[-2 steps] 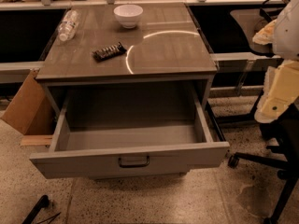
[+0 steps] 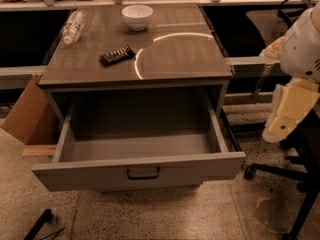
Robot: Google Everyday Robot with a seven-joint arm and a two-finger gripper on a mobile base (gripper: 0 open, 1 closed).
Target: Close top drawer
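Note:
The top drawer [image 2: 140, 171] is a wide grey drawer, pulled far out of the cabinet [image 2: 135, 79]. Its deep box is empty and its front panel carries a small dark pull handle [image 2: 143, 173] at the centre. My arm [image 2: 305, 44] hangs at the right edge of the camera view. Its cream end piece, the gripper [image 2: 280, 126], points down to the right of the drawer, level with its right side wall. It is apart from the drawer and holds nothing that I can see. The lower drawers are hidden under the open one.
On the cabinet top lie a white bowl [image 2: 137, 15], a plastic bottle [image 2: 72, 26] and a dark snack bar [image 2: 116, 55]. A cardboard box [image 2: 27, 111] leans at the left. A black office chair base [image 2: 295, 176] stands at the right. A thin black object [image 2: 40, 223] lies on the floor, front left.
The arm at the right has shifted slightly downward. The drawer stays open as before.

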